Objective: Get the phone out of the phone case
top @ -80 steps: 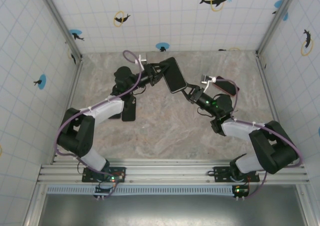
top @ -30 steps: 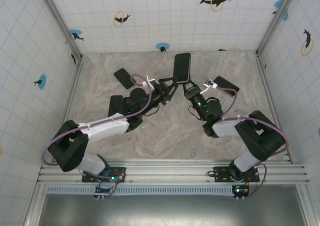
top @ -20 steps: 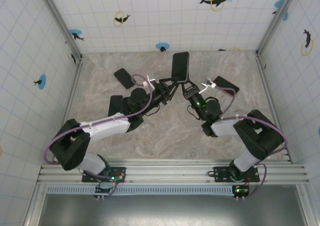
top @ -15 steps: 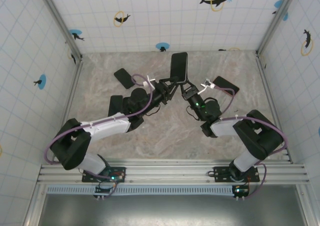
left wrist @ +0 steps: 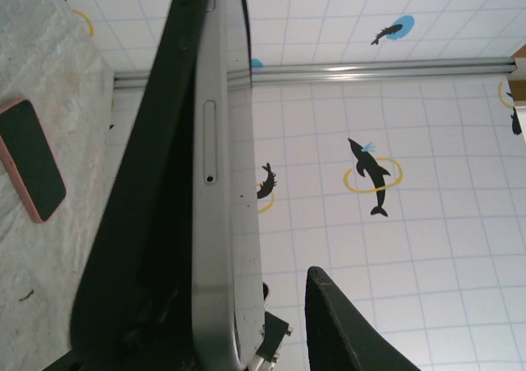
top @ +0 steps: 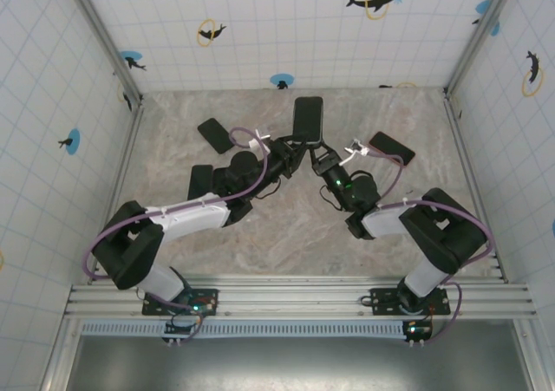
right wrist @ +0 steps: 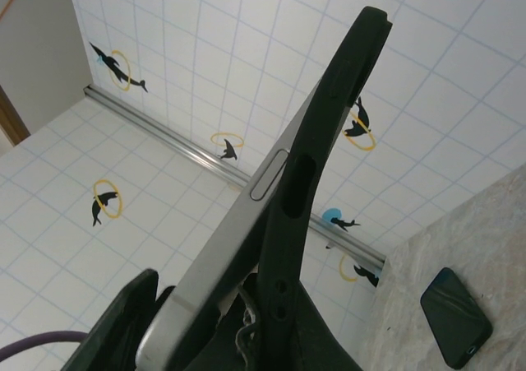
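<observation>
The phone [top: 307,120] stands upright above the table's back middle, held between both arms. In the left wrist view its silver edge [left wrist: 218,182] runs up the frame with the black phone case [left wrist: 148,223] against its left side. My left gripper [left wrist: 238,330] straddles the lower end; a visible finger [left wrist: 345,330] stands apart from the silver edge, and the other is hidden behind the case. In the right wrist view the phone's silver edge [right wrist: 238,223] leans away from the phone case [right wrist: 329,141]. My right gripper [right wrist: 230,338] is shut on the case's lower end.
A pink-rimmed phone [top: 392,148] lies on the table at the back right, also seen as the pink-rimmed phone [left wrist: 31,159] in the left wrist view. Three dark phones [top: 215,134] [top: 201,183] lie at the left. Tiled walls enclose the marble table [top: 286,226].
The phone has shifted slightly left and stands more upright. My left gripper's jaws have widened slightly around its lower end. The right gripper keeps its hold.
</observation>
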### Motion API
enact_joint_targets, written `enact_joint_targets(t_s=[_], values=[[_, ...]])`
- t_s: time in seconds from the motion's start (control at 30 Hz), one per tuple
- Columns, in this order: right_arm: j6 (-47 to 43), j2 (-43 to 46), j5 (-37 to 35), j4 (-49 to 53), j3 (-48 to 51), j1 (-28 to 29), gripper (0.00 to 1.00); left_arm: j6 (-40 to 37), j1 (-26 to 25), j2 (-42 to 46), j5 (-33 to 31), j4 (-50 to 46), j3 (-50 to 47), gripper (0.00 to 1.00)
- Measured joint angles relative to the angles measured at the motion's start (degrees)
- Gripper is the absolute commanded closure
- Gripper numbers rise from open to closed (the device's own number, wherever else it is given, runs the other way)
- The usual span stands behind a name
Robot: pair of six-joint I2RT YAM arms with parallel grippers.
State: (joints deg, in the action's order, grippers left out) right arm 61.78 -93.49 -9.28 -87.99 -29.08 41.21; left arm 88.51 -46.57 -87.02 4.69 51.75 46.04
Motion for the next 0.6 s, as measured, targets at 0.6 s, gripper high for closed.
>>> enact_joint_targets(t_s=[0.6], values=[[-2.3, -0.2, -1.4, -1.0, 0.7, 0.2, 1.00, 0.0, -0.6, 0.0, 0.3, 0.6, -0.1, 1.00]])
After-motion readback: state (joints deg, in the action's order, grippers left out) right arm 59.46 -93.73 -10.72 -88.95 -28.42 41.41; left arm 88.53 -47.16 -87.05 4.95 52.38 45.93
